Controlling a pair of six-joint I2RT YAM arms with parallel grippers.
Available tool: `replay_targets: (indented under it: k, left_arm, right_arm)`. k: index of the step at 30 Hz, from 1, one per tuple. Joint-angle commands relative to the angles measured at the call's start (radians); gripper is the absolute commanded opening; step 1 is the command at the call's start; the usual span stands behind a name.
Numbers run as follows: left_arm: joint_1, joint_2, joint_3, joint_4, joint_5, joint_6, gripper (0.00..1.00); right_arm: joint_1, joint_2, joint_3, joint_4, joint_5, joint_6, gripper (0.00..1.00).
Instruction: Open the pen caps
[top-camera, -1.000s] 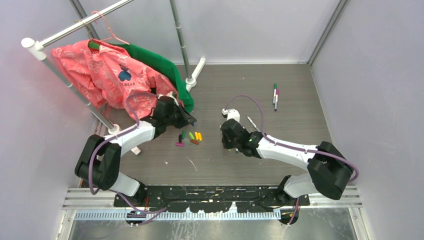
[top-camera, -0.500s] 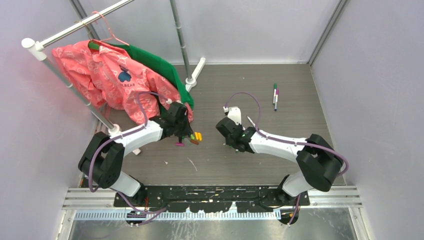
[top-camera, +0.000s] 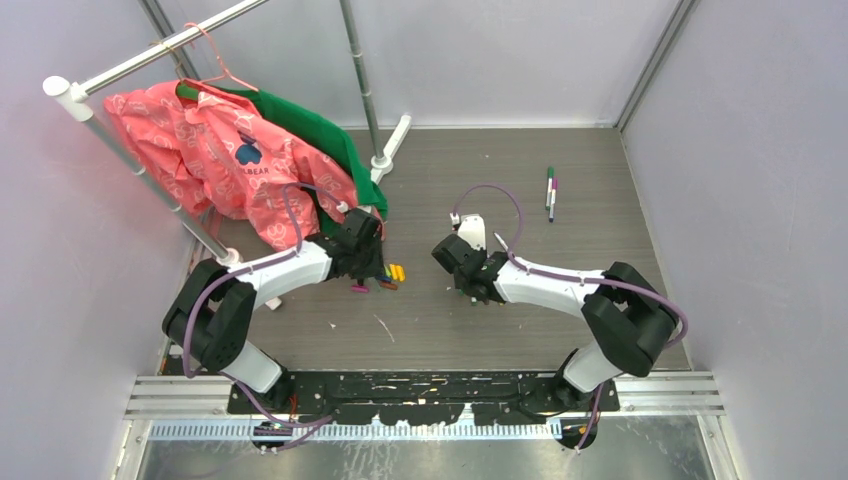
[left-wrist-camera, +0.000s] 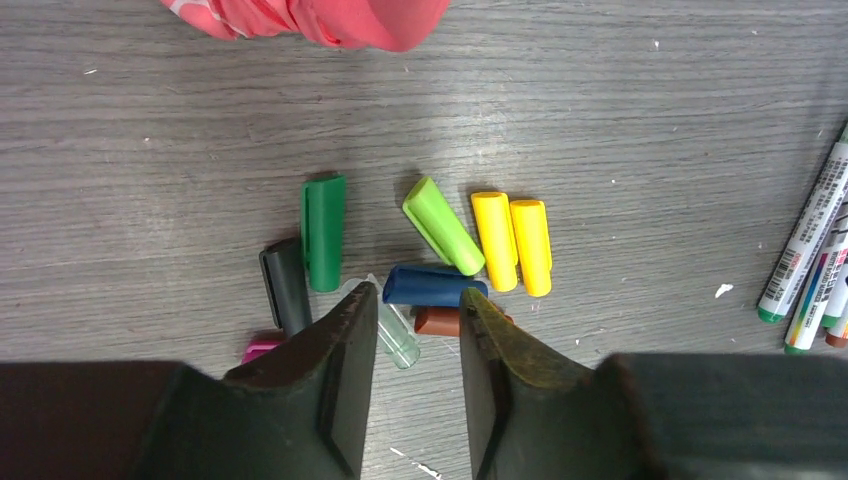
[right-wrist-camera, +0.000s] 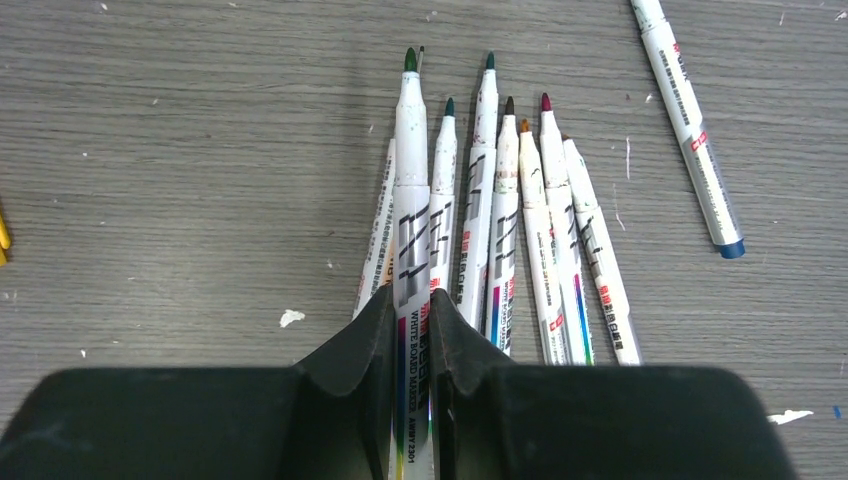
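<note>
Several pen caps lie in a cluster on the grey table. The left wrist view shows a dark green cap, a light green cap, two yellow caps, a blue cap, a brown one, a dark grey one, a clear one and a magenta one. My left gripper is open and empty just above them. My right gripper is shut on a white green-tipped pen over a row of uncapped pens.
A rack with pink and green garments stands at the back left, its pole foot near the left arm. Two capped pens lie at the back right. One pen lies apart, right of the row.
My left gripper has moved toward me from beside the garments to over the cap cluster. My right arm has shifted slightly left and back.
</note>
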Motion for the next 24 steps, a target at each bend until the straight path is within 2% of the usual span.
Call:
replay_targets:
  k: [1, 6, 15, 24]
  left_arm:
    - [-0.005, -0.008, 0.032, 0.004, -0.032, 0.006, 0.38]
    - [-0.01, -0.02, 0.032, 0.003, -0.037, -0.002, 0.38]
    - [-0.016, -0.073, 0.032, -0.013, -0.06, -0.007, 0.42]
    - [-0.02, -0.113, 0.03, -0.021, -0.064, -0.013, 0.44]
  right_arm:
    - [-0.012, 0.011, 0.02, 0.027, 0.029, 0.026, 0.05]
    - [-0.025, 0.014, 0.01, 0.044, 0.017, 0.028, 0.09]
    - [-0.031, 0.045, 0.008, 0.061, 0.0, 0.028, 0.26]
    - [-0.033, 0.036, 0.012, 0.056, 0.0, 0.031, 0.31]
